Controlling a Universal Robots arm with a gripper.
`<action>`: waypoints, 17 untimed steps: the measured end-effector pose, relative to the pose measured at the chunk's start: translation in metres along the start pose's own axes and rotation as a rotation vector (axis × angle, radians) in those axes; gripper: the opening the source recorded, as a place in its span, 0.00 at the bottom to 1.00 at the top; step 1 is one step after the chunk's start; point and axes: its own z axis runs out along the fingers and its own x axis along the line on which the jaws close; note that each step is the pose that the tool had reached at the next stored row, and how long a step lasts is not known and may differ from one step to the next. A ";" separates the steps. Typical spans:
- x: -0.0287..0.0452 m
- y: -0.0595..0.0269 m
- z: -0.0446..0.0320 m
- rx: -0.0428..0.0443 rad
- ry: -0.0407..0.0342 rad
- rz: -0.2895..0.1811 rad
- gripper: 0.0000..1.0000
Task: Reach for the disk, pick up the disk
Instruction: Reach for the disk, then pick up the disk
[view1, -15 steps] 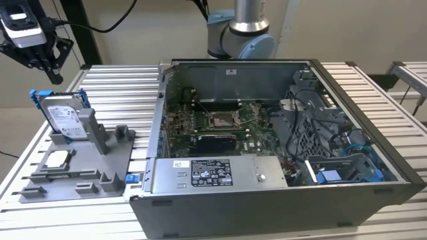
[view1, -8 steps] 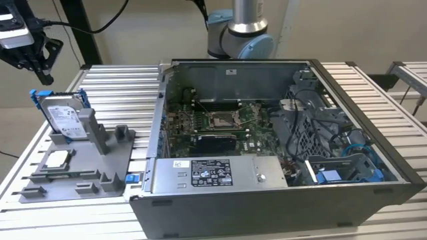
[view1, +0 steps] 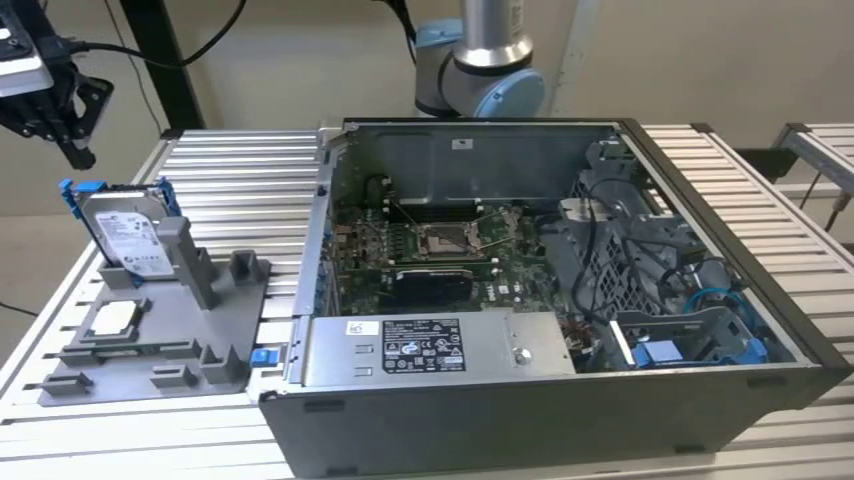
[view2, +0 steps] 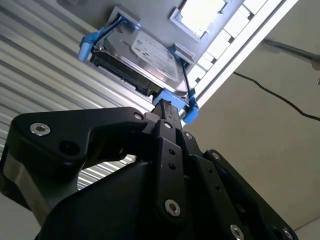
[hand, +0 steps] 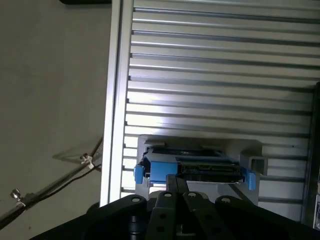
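The gripper (view1: 83, 152) (closed, empty) is hovering above the disk (view1: 130, 235). Lowering unopened, it could be ramming the disk's top edge.

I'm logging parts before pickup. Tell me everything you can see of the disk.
The disk is a silver-grey metal drive with a white label, framed by a blue plastic carrier. It stands on edge, leaning back, in the grey fixture at the exterior view's left. The pincer is clear of it.

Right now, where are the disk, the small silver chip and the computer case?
disk (view1: 131, 238): exterior view, on its white label.
silver chip (view1: 118, 317): exterior view, on its top face.
computer case (view1: 534, 425): exterior view, on its near outer wall.
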 end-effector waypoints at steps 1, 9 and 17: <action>0.0017 0.0007 0.0007 0.0000 0.0000 -0.001 0.00; 0.0033 0.0017 0.0026 0.0000 0.0001 -0.004 0.00; 0.0033 0.0017 0.0027 0.0000 0.0001 -0.005 0.00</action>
